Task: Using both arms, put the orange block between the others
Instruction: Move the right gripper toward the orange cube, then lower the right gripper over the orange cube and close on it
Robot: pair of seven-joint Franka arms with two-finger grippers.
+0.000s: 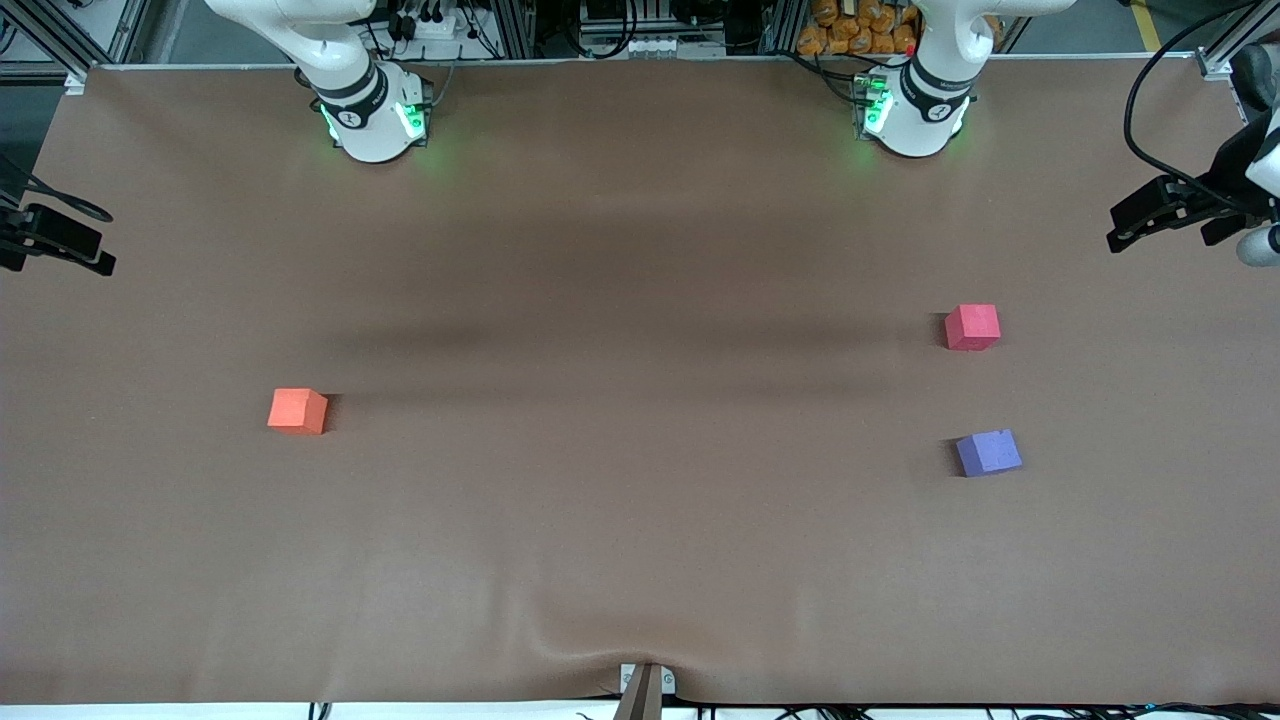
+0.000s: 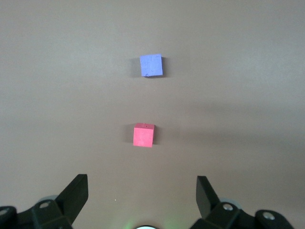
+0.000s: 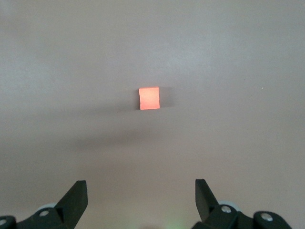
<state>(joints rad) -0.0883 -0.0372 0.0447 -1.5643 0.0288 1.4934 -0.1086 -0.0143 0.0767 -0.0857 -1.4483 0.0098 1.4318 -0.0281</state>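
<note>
The orange block lies alone toward the right arm's end of the table. The others lie toward the left arm's end: a pinkish-red cube and a purple-blue cube nearer to the front camera, with a gap between them. My left gripper hangs open high over the table, looking down on those two cubes. My right gripper hangs open high above the orange block's area. Neither holds anything. Both grippers show at the edges of the front view.
The brown table cover is wrinkled at its front edge by a clamp. The arm bases glow green at the back edge. My black grippers with cables stick in at both table ends.
</note>
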